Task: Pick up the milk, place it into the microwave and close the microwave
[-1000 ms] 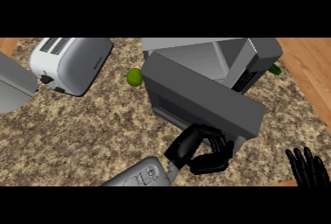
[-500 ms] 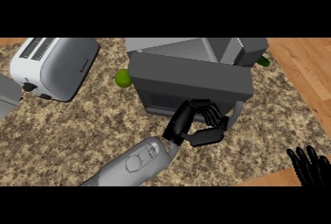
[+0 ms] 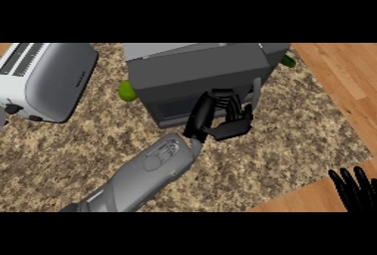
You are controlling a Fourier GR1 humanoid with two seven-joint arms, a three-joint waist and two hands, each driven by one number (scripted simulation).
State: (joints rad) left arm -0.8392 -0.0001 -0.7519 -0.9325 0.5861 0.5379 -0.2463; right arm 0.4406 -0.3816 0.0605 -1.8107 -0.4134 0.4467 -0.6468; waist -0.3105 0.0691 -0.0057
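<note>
The left hand [image 3: 221, 117] lies against the dark door [image 3: 173, 82] of the microwave [image 3: 169, 50], its fingers bent and curled at the door's right edge. The milk does not show, so its place cannot be told. The right hand [image 3: 357, 191] rests open at the lower right edge. A toaster [image 3: 52, 79] stands at the left, and a green fruit [image 3: 128, 91] lies just beside the microwave. No writing can be read.
</note>
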